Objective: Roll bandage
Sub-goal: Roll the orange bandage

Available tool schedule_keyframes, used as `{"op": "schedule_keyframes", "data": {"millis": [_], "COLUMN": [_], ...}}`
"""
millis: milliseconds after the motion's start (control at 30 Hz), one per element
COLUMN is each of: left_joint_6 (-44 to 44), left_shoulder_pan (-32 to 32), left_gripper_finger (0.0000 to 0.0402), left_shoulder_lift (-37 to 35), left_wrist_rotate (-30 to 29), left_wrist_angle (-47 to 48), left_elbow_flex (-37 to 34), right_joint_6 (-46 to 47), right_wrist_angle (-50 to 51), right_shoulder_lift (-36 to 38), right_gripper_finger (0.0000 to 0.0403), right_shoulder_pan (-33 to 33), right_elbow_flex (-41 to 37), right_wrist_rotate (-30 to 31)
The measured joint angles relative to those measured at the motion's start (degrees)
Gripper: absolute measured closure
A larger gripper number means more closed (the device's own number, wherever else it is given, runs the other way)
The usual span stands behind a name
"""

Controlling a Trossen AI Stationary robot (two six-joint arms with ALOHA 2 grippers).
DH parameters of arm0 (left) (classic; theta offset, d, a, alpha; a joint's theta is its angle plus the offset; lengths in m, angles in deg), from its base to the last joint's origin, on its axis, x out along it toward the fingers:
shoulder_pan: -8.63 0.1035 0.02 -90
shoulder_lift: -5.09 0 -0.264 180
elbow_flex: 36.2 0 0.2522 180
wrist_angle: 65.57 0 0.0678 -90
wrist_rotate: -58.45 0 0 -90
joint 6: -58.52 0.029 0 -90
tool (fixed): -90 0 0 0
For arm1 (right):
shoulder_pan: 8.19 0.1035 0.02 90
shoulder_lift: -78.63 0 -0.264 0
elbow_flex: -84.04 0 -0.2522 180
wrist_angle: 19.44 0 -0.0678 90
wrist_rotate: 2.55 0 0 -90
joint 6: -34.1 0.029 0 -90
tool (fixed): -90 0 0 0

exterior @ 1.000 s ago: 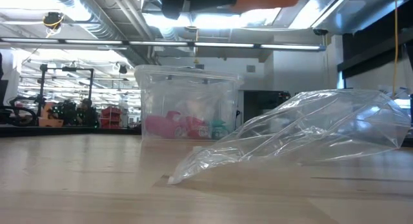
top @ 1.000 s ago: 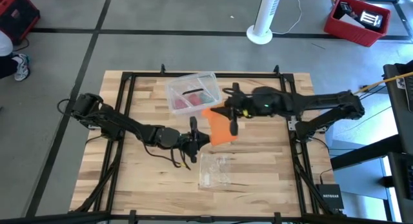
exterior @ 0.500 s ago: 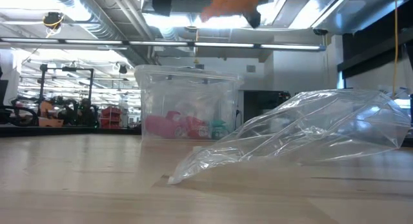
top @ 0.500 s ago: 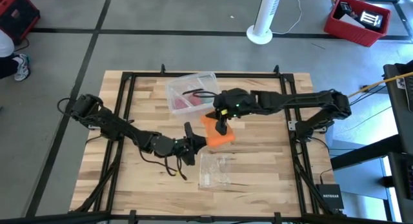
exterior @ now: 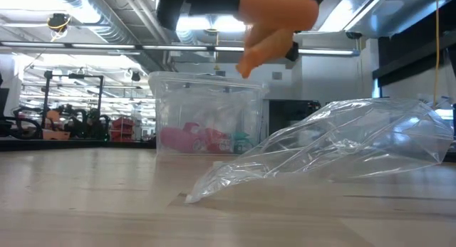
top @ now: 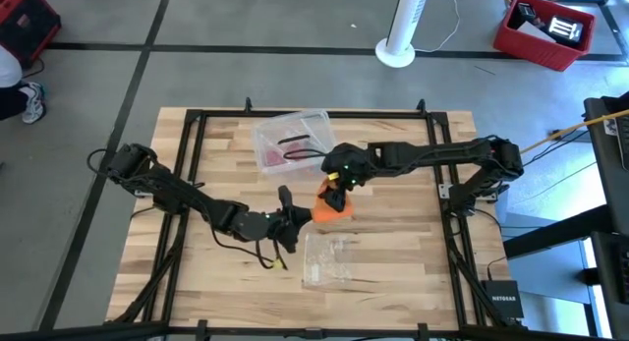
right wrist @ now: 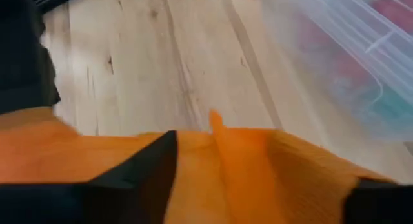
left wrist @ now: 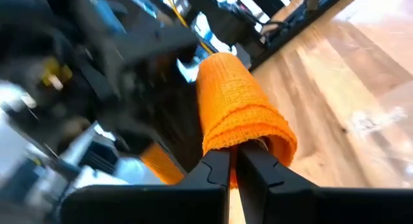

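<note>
Pinched at one end in the clenched left gripper [left wrist: 232,161], bandage [top: 332,205] runs lengthwise toward the right arm's side, right gripper [top: 339,189] spread directly above, touching.

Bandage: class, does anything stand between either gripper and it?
Nothing visible does. The left gripper is shut on one end of the bandage, and the right gripper stands open right over it. The box and the wrapper lie off to either side.
</note>
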Motion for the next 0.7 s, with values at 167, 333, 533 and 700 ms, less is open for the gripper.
{"op": "schedule_keyframes", "data": {"millis": [167,333,533,700], "left_joint_6": [-11.4,-14.57,-14.66,-15.24], "left_shoulder_pan": [0.39,0.44,0.44,0.38], "left_gripper_finger": [0.0398,0.0398,0.0398,0.0398], "left_shoulder_lift": [0.0,0.86,1.04,0.45], "left_wrist_rotate": [0.87,1.14,1.6,1.62], "left_wrist_angle": [6.3,7.45,7.41,6.94], "left_elbow_flex": [0.0,0.0,0.0,0.0], "right_joint_6": [-0.02,1.46,3.52,-3.32], "right_wrist_angle": [0.24,0.3,1.6,14.75], "right_shoulder_lift": [0.28,0.28,0.28,2.77], "right_gripper_finger": [0.008,0.0054,0.0052,0.0052], "right_shoulder_pan": [0.01,-0.02,-0.02,0.04], "right_elbow_flex": [0.0,0.0,0.78,6.35], "right_wrist_rotate": [0.0,-0.45,-3.48,-3.63]}}
